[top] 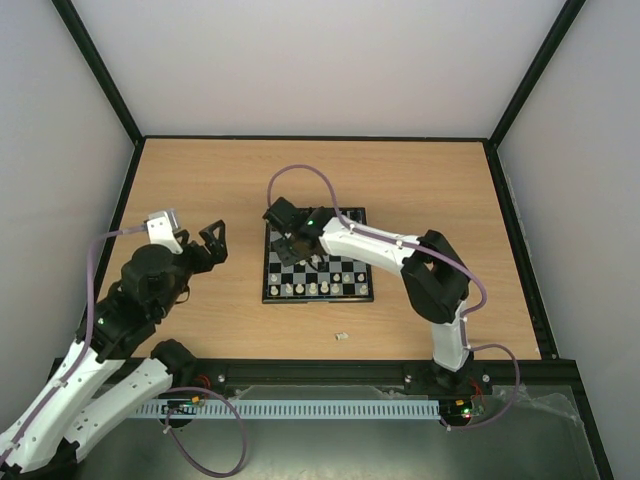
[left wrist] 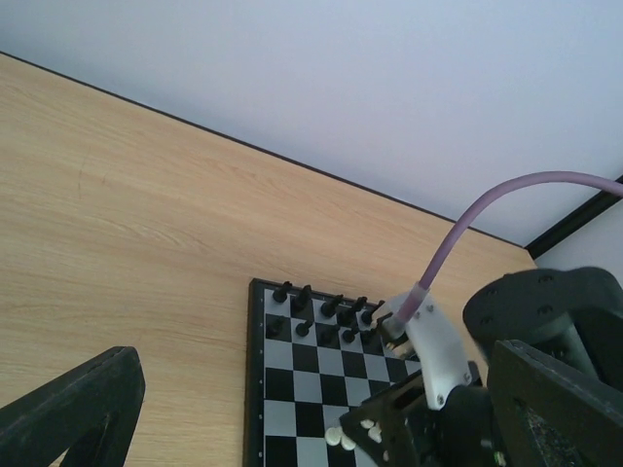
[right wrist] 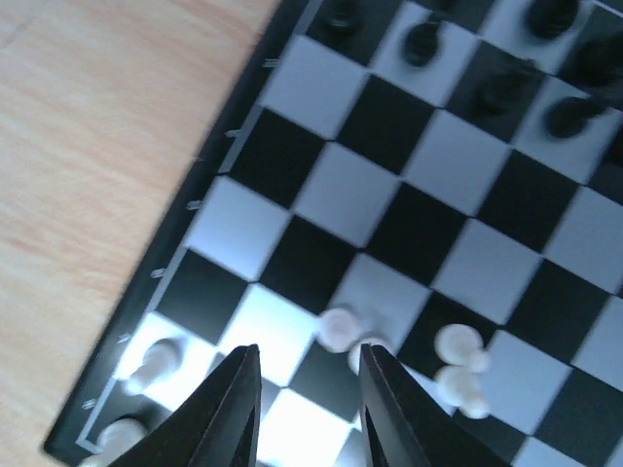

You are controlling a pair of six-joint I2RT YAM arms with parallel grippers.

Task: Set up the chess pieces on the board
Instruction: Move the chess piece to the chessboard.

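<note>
Cream-white pieces stand just ahead of the right gripper, which hangs low over the board with its two fingers a little apart and nothing between them. The nearest piece sits just beyond the tips, close to the right-hand finger, and others stand a little farther to that side. Two more white pieces occupy edge squares to the left of the fingers. The black pieces are massed well ahead of the gripper along the far rows; they are blurred in the wrist view but appear upright. The narrow gap suits figures this small. Judged from the pose, the gripper is lining up on the nearest white piece without a grip on it, and a slight sideways error could topple its neighbours. The left gripper is spread wide and empty above the wooden table, well to the side of the board, presumably parked so that the two arms do not crowd the same squares. A small pale object, probably a stray piece, lies on the table behind the right gripper, off the board's near edge. The white ranks look unfinished, so the setup is judged partly done.
</note>
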